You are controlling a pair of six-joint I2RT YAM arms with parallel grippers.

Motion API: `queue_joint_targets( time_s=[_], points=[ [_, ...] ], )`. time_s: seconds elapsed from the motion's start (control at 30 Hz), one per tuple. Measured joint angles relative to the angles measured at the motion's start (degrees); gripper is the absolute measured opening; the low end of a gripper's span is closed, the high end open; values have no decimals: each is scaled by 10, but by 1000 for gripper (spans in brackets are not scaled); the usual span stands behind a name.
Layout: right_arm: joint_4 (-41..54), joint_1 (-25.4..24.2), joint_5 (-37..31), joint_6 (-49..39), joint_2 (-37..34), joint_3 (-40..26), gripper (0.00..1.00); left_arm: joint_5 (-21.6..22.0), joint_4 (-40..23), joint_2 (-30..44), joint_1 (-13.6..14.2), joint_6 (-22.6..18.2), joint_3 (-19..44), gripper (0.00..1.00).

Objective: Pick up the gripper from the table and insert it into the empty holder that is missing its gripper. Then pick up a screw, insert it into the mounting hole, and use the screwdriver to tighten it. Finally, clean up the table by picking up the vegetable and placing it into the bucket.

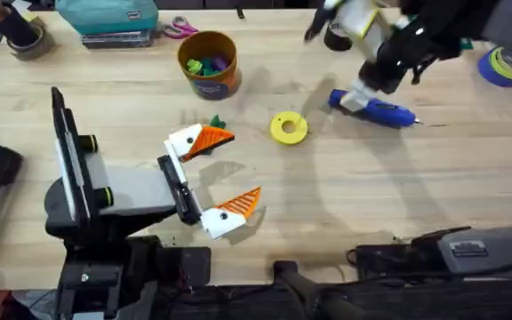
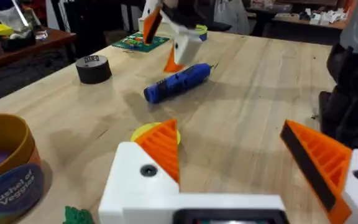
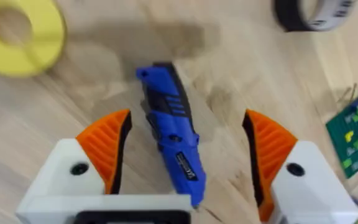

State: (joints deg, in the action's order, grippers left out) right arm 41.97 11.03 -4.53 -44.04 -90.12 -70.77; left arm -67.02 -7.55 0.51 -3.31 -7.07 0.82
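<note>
Orange-padded right gripper [image 3: 182,158] is above screwdriver [image 3: 169,134] on wooden table [image 3: 260,81].

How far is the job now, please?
Done: both holders of the left tool carry orange pads. In hand: the open right tool is above the screwdriver, not gripping. Left: tightening, and the vegetable lies outside the bucket.
</note>
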Motion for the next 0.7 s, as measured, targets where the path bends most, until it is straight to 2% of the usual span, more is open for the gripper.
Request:
queue_joint_targets(
  time_s=[0.17, 0.37, 0.53, 0.7],
  points=[
    [1, 1, 43, 136, 61, -23, 996, 18, 8, 0, 0, 0, 0, 985],
    [14, 1, 62, 337, 153, -36, 996, 75, 55, 0, 0, 73, -1, 985],
    [76, 1, 69, 439, 231, -36, 995, 136, -7, 11, 0, 101, 42, 985],
    [141, 1, 72, 475, 306, -36, 995, 198, -106, 91, 0, 86, 170, 985]
  ],
)
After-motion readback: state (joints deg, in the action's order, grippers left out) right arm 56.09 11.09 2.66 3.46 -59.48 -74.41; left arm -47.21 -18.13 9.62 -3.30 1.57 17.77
